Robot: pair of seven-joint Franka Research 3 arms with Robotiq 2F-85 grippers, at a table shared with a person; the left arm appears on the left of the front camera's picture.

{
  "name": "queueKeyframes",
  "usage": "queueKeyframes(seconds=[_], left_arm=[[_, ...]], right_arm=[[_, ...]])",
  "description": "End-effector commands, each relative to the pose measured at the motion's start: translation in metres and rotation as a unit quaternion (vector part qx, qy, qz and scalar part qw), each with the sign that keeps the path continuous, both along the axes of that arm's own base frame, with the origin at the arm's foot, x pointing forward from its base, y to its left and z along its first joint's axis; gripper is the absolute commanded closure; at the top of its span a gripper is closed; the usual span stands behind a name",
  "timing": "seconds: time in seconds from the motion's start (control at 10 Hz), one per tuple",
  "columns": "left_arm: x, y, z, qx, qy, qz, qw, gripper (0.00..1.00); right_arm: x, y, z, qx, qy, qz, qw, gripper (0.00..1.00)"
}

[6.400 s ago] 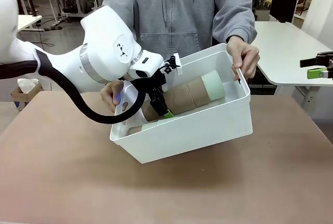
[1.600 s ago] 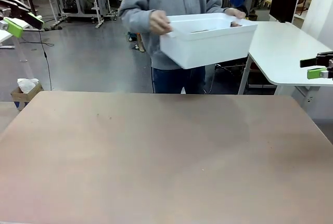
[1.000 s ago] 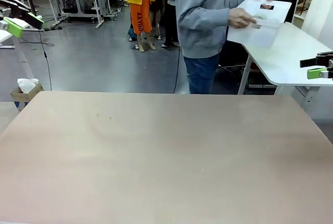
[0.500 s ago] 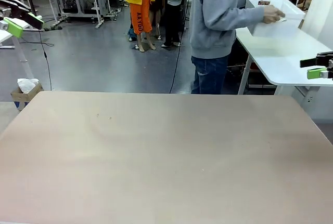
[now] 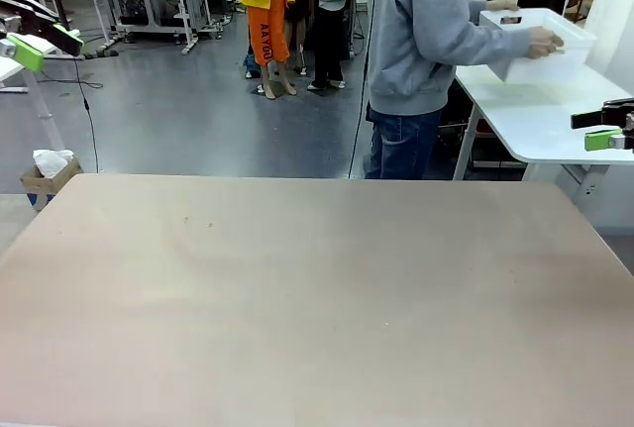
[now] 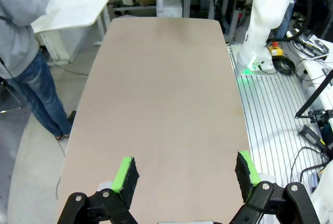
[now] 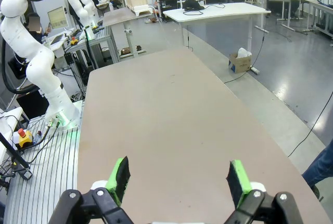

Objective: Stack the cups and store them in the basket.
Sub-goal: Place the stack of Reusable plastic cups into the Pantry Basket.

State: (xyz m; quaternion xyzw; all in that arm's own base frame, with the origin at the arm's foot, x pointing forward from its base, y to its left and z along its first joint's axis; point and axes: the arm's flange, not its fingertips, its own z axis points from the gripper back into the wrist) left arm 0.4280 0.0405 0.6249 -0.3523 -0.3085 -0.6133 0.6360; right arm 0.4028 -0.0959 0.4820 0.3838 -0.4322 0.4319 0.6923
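Brown surface (image 5: 317,298): a wide matte tabletop nearest the front camera, running from the bottom edge up to the middle of the view.
Left gripper (image 6: 184,174): seen from its own wrist camera, held above the near end of the brown surface, its two green-padded fingers (image 6: 125,172) spread wide apart with nothing between them. In the front view it sits at the far left edge (image 5: 28,43), off the surface.
Right gripper (image 7: 177,178): seen from its wrist camera above the brown surface, fingers (image 7: 119,176) set wide apart and gripping nothing. In the front view it sits at the right edge (image 5: 606,128), beside the white side table.
Person (image 5: 421,60): stands beyond the far edge of the brown surface, turned toward the right, in a grey hoodie and blue jeans, arms stretched out.
Basket (image 5: 540,46): a white rectangular bin, well away from the brown surface, held at both ends by the person's hands (image 5: 545,44) over the white side table.
White side table (image 5: 540,115): at the far right, behind the brown surface.
Cups: I cannot tell from here whether they lie inside the basket.
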Motion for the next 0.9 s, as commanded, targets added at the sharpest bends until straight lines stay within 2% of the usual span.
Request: queueKeyframes(seconds=[0.0, 0.8], left_arm=[[0.0005, -0.0005, 0.0043, -0.002, 0.001, 0.006, 1.0, 0.03], [0.0005, -0.0005, 0.0043, -0.002, 0.001, 0.006, 1.0, 0.03]], right_arm=[[-0.0015, 0.0003, 0.0049, 0.005, 0.009, -0.001, 1.0, 0.0], [-0.0015, 0.0003, 0.0049, 0.005, 0.009, -0.001, 1.0, 0.0]])
